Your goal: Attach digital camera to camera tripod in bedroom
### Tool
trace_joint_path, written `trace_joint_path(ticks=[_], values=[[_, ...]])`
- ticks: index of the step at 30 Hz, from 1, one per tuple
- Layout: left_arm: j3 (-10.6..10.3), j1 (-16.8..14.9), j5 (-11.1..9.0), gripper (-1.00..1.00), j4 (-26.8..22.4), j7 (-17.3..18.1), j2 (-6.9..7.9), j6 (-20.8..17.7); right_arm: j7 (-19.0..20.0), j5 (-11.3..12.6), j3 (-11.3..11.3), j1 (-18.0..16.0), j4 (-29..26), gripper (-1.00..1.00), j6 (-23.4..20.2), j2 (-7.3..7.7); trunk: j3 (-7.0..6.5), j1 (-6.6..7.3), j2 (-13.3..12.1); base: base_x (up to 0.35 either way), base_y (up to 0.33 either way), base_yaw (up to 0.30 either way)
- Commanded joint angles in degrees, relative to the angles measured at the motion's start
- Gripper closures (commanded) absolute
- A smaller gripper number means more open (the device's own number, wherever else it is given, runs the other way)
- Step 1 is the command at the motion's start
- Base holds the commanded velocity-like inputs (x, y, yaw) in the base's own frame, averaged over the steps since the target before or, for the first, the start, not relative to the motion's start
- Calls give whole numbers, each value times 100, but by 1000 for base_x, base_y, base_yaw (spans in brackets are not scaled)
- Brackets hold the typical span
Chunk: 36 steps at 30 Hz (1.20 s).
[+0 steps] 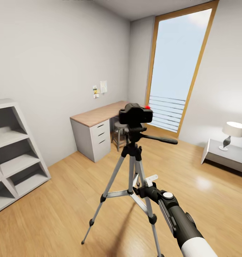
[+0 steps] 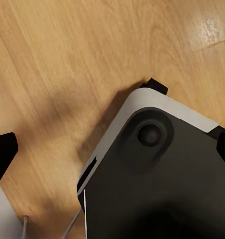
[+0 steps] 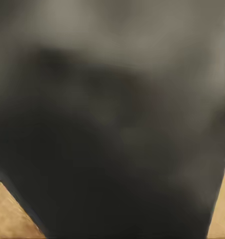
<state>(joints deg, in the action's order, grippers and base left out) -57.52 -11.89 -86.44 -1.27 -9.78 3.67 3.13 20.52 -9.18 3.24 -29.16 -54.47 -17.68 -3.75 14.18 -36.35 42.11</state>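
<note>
black digital camera (image 1: 135, 114) sits on top of the camera tripod (image 1: 132, 171) head, red dot showing at its upper right, in the middle of the bedroom's wooden floor (image 1: 63, 207). whether it is locked to the mount or only resting there, you cannot tell from the head view.

your right arm reaches in low, its right end effector (image 1: 146, 182) just beside the silver-grey legs near the centre brace. finger state: cannot tell; the tips are small and partly masked by the legs, and the right wrist view is a dark blur at close range. the left wrist view looks down at the robot's own base (image 2: 157, 174) over the floor, with dark finger edges at the frame sides, apparently apart.

risks, as judged:
- a sideways move of the right arm could knock a leg and tip the tripod, taking the camera down.
- the pan handle (image 1: 160, 139) juts toward your right side; raising the arm straight up may catch it and twist the head.
- if the camera is only seated, any jolt could slide it off.
</note>
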Motion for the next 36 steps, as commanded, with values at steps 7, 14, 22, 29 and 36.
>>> trace_joint_path(ticks=[7,14,22,29,36], values=[[-49,1,-47,-100,-14,-33,3,12,35,-57,-7,-2,-11,-100,-25,-2,8,2,6,-113,0,0],[-49,1,-42,-100,-14,-33,3,12,39,-57,-7,-2,-11,-100,-25,-1,8,2,6,-22,0,0],[-49,1,-41,-100,-14,-33,3,12,34,-58,-7,-2,-11,-100,-20,1,8,2,6,-4,0,0],[-49,-3,-41,-100,-14,-33,3,12,32,-55,-9,-2,-11,-100,-17,5,8,2,6,0,0,0],[-50,-3,-42,-100,-14,-33,-5,12,10,-59,-26,-2,-11,-100,-10,15,8,2,6,0,0,0]])
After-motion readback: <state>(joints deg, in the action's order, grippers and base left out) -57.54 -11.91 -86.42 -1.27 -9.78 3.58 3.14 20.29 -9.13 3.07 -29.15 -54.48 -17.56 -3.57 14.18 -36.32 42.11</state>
